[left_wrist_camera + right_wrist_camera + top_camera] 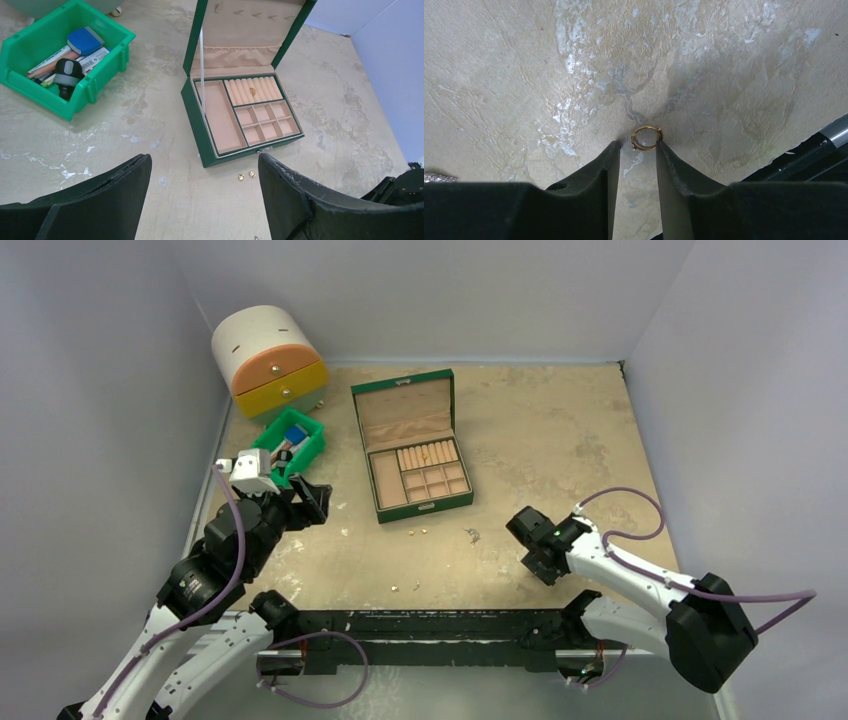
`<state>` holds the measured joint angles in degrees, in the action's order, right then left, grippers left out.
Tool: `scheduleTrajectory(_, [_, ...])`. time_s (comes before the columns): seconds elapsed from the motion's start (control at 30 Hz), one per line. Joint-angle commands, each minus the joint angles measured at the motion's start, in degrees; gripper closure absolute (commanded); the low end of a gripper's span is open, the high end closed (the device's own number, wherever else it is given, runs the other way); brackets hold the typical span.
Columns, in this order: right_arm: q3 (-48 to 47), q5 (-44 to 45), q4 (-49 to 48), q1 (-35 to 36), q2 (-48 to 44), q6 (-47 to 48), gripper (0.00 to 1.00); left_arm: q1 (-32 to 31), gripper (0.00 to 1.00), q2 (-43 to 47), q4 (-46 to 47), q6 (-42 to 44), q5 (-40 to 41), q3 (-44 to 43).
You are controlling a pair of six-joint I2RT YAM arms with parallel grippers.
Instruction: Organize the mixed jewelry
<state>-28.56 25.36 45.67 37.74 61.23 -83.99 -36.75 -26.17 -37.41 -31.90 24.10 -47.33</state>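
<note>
Right hand (pixel 636 147) was down low over the table (pixel 724 75), fingers just a narrow gap apart and nothing pinched between them. A small gold ring (pixel 646 138) lay flat on the table right at the tips. It touched the finger on the right of that frame, and a sliver of bare table showed between it and the other finger. So I'd call that hand released, not grasping the ring.

Left hand (pixel 204 160) was spread wide and empty, hovering above the table. Its camera looked at the green jewelry box (pixel 195 125) in the middle of the frame, lid standing open. One gold piece (pixel 252 91) sat on the ring rolls in the box's upper right section; the other compartments looked bare.

The rest was loose on the table. Two gold studs (pixel 241 176) lay side by side just below the box's front edge. In the top view a silvery piece (pixel 471 534) sat a bit to the right of them, and two more gold bits (pixel 396 588) were lower down, near the black rail.

Green bin (pixel 100 80) was at upper left, and the round drawer unit (pixel 265 360) was in the top view's upper left corner.
</note>
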Motion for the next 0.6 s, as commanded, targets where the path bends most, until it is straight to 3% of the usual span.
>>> scheduleTrajectory(0.0, [-0.9,1.3,1.4,-0.4,-1.3,-1.6,0.65,0.3,0.22,-0.2,2.2,-0.2,0.9,-0.2])
scheduleTrajectory(0.57, [-1.9,3.2,-0.9,-2.2,-0.2,0.6,0.65,0.3,0.22,-0.2,2.2,-0.2,1.1,-0.2])
